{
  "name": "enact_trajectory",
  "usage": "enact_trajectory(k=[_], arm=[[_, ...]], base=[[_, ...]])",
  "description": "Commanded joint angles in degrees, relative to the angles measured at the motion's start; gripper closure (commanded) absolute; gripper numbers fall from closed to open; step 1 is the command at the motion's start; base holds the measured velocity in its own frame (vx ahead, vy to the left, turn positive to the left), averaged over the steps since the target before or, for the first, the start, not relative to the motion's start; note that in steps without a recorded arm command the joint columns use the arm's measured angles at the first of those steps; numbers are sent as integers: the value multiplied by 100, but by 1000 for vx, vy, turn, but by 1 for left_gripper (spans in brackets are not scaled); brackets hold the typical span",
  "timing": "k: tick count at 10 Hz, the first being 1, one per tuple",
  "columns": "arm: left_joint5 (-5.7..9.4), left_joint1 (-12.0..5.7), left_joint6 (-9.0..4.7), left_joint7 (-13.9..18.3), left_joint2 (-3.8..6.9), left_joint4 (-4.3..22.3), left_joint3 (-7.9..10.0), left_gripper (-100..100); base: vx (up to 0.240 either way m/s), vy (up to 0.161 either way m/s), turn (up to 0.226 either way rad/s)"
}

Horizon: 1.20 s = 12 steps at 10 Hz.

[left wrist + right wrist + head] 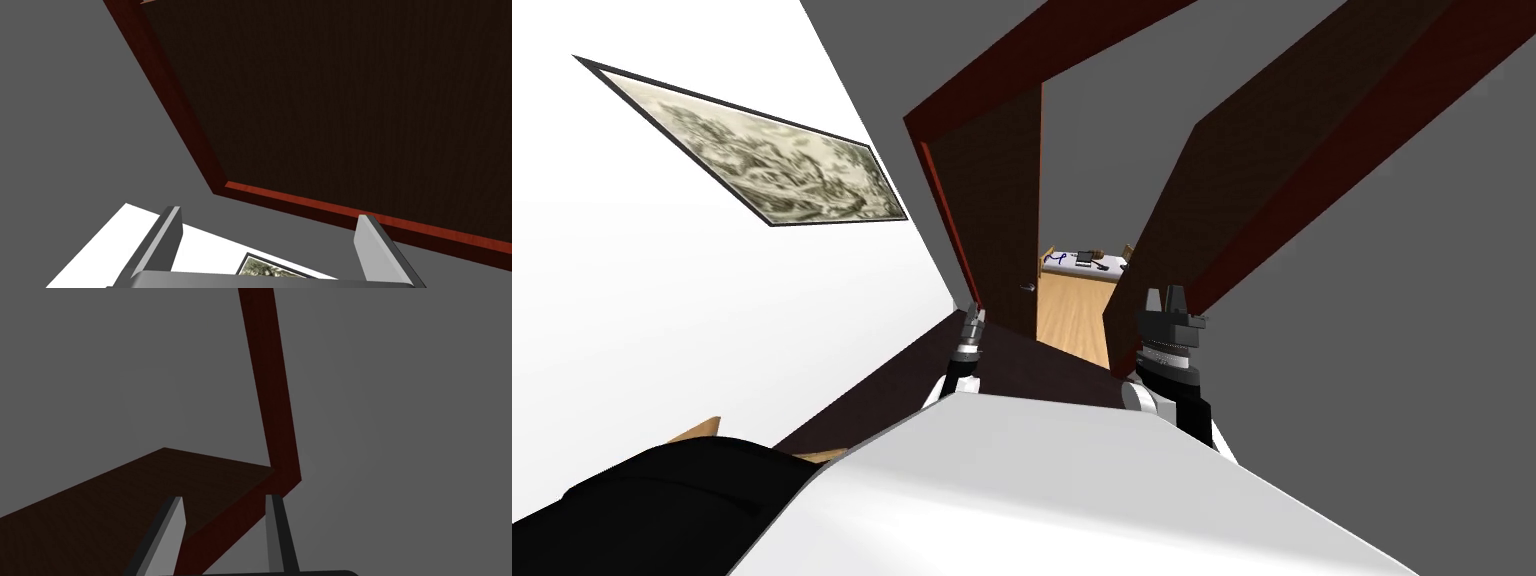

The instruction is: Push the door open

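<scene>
A dark brown door leaf (997, 200) with a small handle (1027, 288) stands ajar in a red-brown frame (932, 170). A second dark brown panel (1212, 190) slants on the right of the gap. My left gripper (973, 322) is low beside the left leaf, near its hinge edge. In its wrist view the left gripper (270, 235) is open, facing the dark leaf (350, 100) and its red frame (320, 205). My right gripper (1164, 303) is at the right panel's lower edge. In the right wrist view the gripper (225, 528) is open and empty before the panel (115, 498).
Through the gap I see a wood floor (1072, 315) and a white table (1087, 265) with small items. A framed picture (762, 150) hangs on the white wall to the left. A grey wall (1392, 300) runs along the right. A dark floor strip (912, 385) lies below the left leaf.
</scene>
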Motion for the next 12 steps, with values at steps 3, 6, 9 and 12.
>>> enact_trajectory(k=[3,6,9,12], arm=[[3,-187,-61,19,3,544,-63,-100],[6,-300,-131,39,5,975,-121,-100],[9,-413,-201,59,2,1406,-180,-100],[13,-526,-270,79,-6,1837,-238,-100]], base=[[98,12,-55],[90,20,-60],[100,26,-58],[100,30,-54]])
